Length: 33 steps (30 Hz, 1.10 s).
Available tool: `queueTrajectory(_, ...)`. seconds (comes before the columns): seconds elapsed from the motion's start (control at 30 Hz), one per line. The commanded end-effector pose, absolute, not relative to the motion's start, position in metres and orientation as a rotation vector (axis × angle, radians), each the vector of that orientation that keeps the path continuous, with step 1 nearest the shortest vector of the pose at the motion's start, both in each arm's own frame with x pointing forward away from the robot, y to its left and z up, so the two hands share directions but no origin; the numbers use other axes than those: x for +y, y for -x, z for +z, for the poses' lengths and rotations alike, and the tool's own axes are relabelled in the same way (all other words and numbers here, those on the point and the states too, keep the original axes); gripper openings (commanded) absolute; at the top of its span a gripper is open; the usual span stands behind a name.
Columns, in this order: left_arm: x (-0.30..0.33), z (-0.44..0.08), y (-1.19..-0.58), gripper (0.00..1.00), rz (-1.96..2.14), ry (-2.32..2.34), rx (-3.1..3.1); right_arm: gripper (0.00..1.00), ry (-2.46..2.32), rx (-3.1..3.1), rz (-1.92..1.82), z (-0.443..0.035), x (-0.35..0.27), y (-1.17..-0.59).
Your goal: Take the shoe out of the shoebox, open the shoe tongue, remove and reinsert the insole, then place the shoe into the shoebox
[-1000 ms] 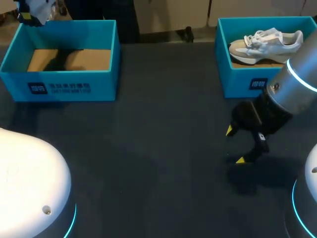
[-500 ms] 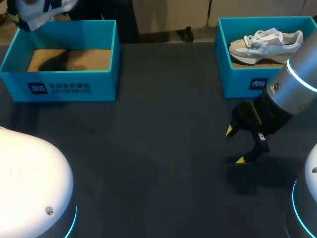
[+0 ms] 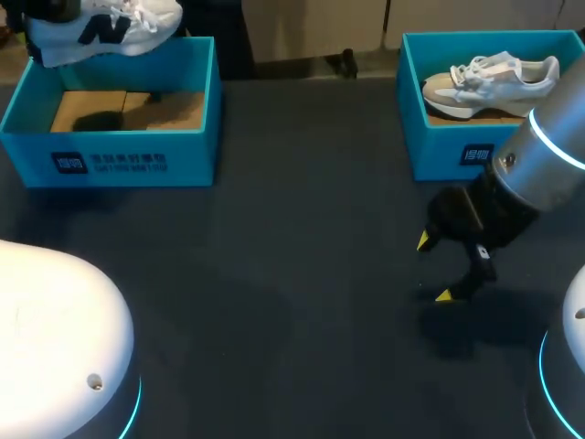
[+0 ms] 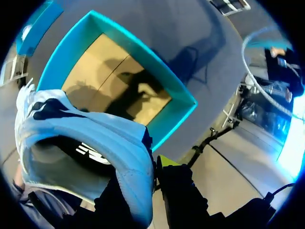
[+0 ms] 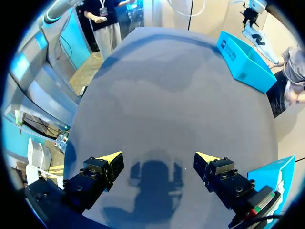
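A white shoe point(image 3: 108, 26) with a dark side logo hangs above the back rim of the left blue shoebox point(image 3: 119, 151). My left gripper point(image 4: 153, 164) is shut on the shoe point(image 4: 86, 138) at its heel collar, one finger inside and one outside, with the box's open cardboard floor point(image 4: 109, 90) below it. My right gripper point(image 3: 434, 269) stands open well above the table, in front of the right shoebox point(image 3: 439, 151). Nothing is between its fingers point(image 5: 158, 157). From the right wrist view the held shoe point(image 5: 255, 31) shows far off over the left box point(image 5: 245, 62).
The right shoebox holds a second white shoe point(image 3: 492, 78) sitting upright on its sole. Between the two boxes stretches the dark table top point(image 3: 302, 210). Rounded white arm bases sit at the near left point(image 3: 55, 338) and near right point(image 3: 571, 347) corners.
The shoe in my left gripper has moved to the right and come further into view above the left box. The right arm has not moved.
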State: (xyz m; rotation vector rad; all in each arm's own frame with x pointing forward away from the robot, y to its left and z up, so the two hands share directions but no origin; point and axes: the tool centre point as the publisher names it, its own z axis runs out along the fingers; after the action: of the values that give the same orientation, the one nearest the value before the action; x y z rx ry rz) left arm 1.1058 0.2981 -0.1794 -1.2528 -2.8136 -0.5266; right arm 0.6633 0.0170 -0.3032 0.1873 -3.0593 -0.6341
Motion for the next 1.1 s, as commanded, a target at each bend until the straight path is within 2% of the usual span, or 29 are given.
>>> queueTrajectory(0.03,0.303,-0.177,-1.109,0.00,-0.502,1.259,-2.810,1.00,-0.188,-3.062,-0.631,-0.304,0.017,-0.663)
queueTrajectory(0.27,0.303,-0.177,-1.109,0.00,-0.502,1.259,-2.810,1.00,-0.188,-3.062,-0.631,-0.304,0.017,-0.663)
queueTrajectory(0.57,0.315,-0.190,-1.096,0.00,-0.450,1.635,-2.581,1.00,-0.188,-3.062,-0.631,-0.304,0.017,-0.663)
queueTrajectory(1.1,0.308,-0.196,-1.109,0.00,-0.444,1.708,-2.534,1.00,-0.188,-3.062,-0.631,-0.304,0.017,-0.663)
